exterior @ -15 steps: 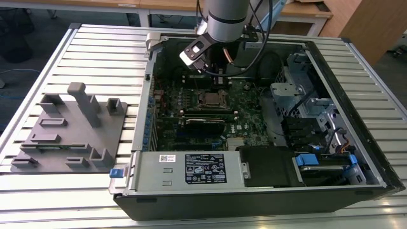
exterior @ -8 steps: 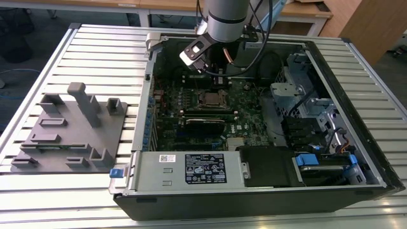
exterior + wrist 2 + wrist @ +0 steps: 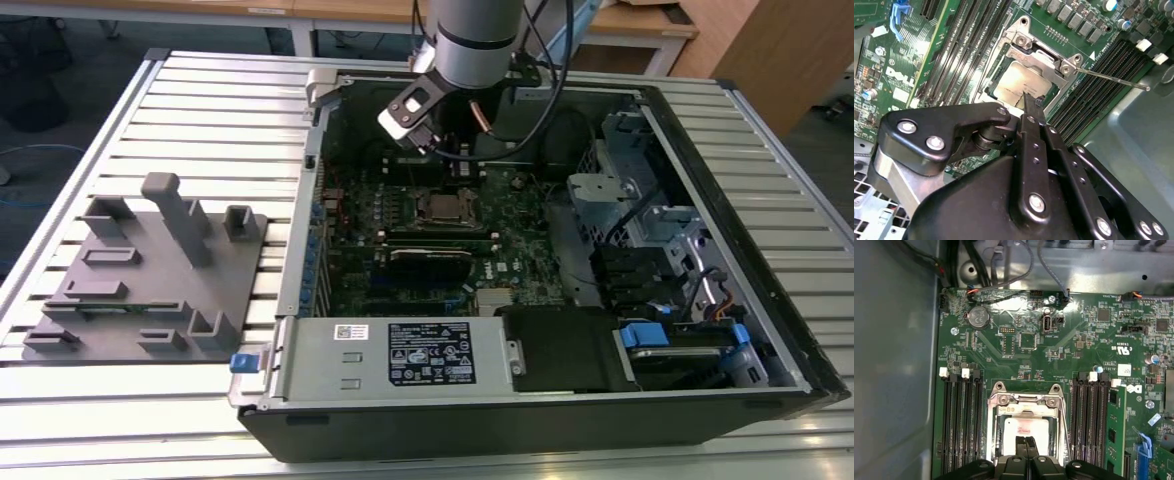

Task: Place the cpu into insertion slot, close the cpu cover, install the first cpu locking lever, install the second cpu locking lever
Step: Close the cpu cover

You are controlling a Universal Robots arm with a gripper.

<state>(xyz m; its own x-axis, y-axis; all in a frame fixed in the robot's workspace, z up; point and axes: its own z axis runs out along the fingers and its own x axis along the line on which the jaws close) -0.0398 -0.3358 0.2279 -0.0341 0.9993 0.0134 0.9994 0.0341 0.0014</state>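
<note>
The cpu (image 3: pixel 1016 82), a flat silver square, lies in the insertion slot (image 3: pixel 441 207) on the green motherboard. It is also in the first wrist view, as the cpu (image 3: pixel 1026 427). The cpu cover (image 3: pixel 1024 401), a silvery frame, lies around it, and the chip shows through the cut-out. A thin locking lever (image 3: pixel 1114 80) sticks out across the memory slots. My gripper (image 3: pixel 1026 97) hangs just above the cpu, shut, with nothing between its fingers. In the exterior view the gripper (image 3: pixel 427 140) is over the far part of the case.
Long black memory slots (image 3: pixel 961 425) flank the socket on both sides. A grey labelled box (image 3: pixel 420 352) stands at the case's near wall, and drive cages (image 3: pixel 641 220) on the exterior view's right. A grey fixture (image 3: pixel 147 270) sits on the slatted table. Cables (image 3: pixel 1004 270) run beyond the board.
</note>
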